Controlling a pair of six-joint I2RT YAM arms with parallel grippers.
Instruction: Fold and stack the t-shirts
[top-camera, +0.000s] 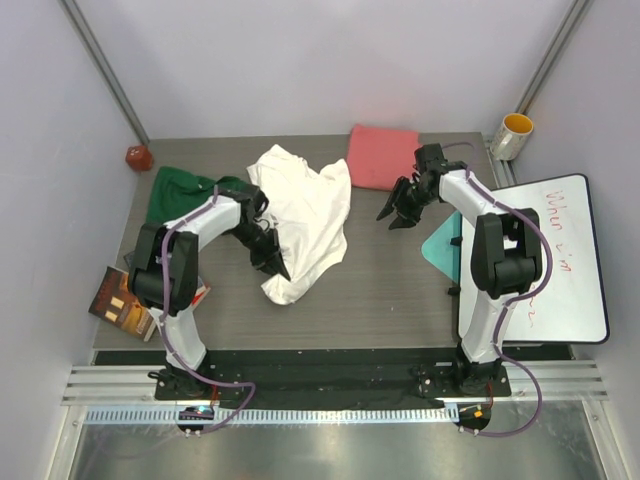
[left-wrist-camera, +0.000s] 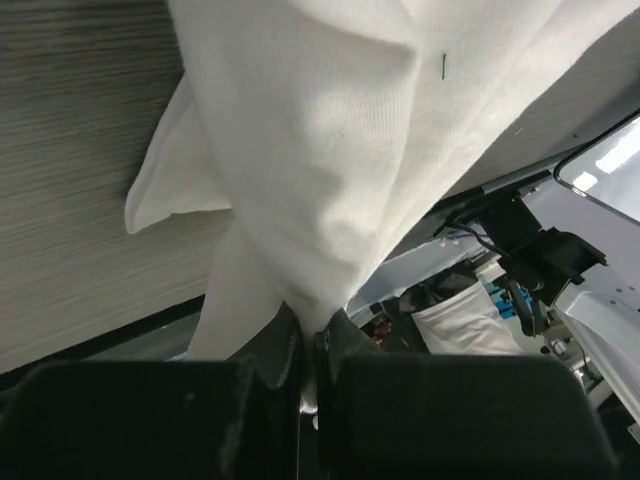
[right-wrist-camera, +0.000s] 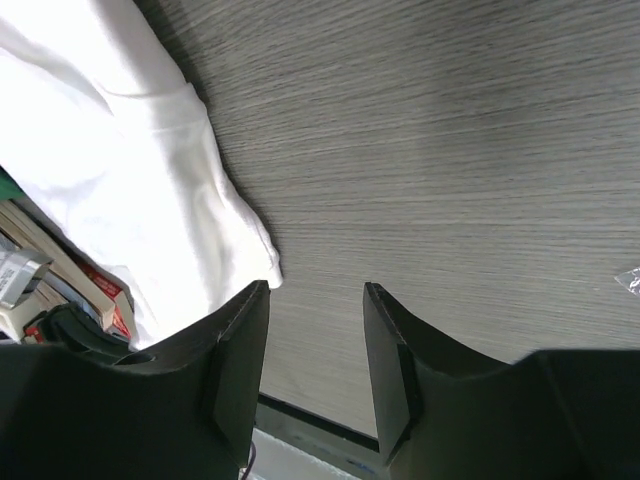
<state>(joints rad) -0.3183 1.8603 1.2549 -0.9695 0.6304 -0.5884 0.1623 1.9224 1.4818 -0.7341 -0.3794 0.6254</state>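
My left gripper is clamped on a bunched fold of the white shirt. The cloth comes up from between my fingers and spreads out ahead of them, where the rest lies crumpled on the table. My right gripper hangs over bare tabletop, fingers apart with nothing between them. The white shirt's edge lies a short way to the left of its fingers, and they do not touch. The pink shirt lies folded flat near the right gripper, on its far side. The green shirt lies rumpled beyond my left gripper on its outer side, up against the white one.
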